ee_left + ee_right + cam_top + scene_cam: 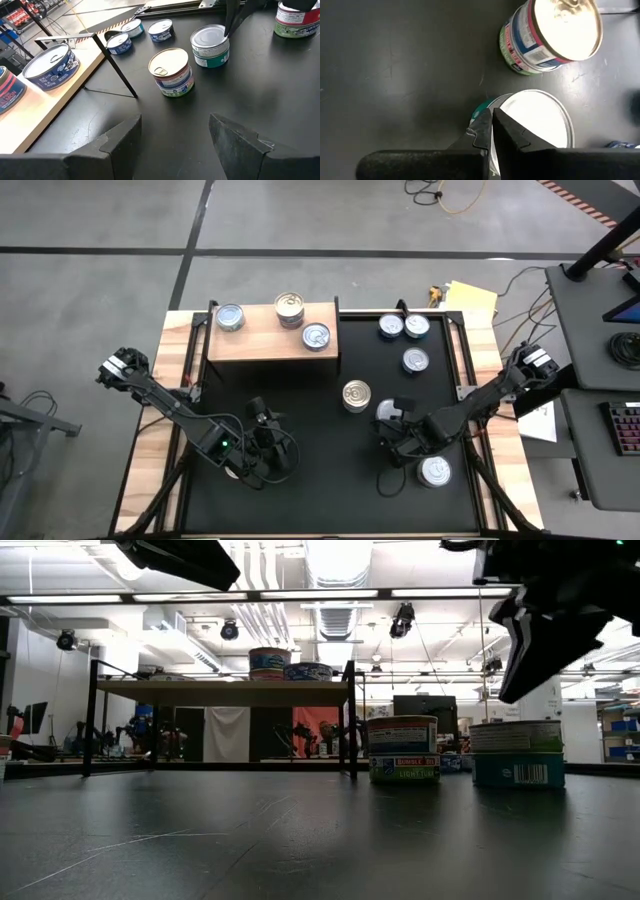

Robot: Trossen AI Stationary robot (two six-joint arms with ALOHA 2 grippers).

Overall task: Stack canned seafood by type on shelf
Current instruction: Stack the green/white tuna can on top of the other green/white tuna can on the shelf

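The light-brown wooden shelf point(265, 345) stands at the table's far left. On its top are a blue-labelled tin point(230, 317), a second blue one point(316, 336) and a gold-topped stack point(289, 308). On the black table are three blue tins point(403, 327), a gold-topped tin point(356, 395), a silver-topped teal tin point(535, 122) and another silver-topped tin point(434, 471). My right gripper point(493, 114) is shut and points down over the teal tin's rim. The low view shows a gap between the right gripper point(508, 695) and that teal tin point(515, 753). My left gripper point(175, 120) is open and faces the gold-topped tin point(172, 72) from the near left.
The shelf's dark metal leg point(117, 67) stands between my left gripper and the shelf top. There is bare black table point(330, 490) between the two arms toward the near edge. A desk with a keyboard point(625, 425) is off the table's right side.
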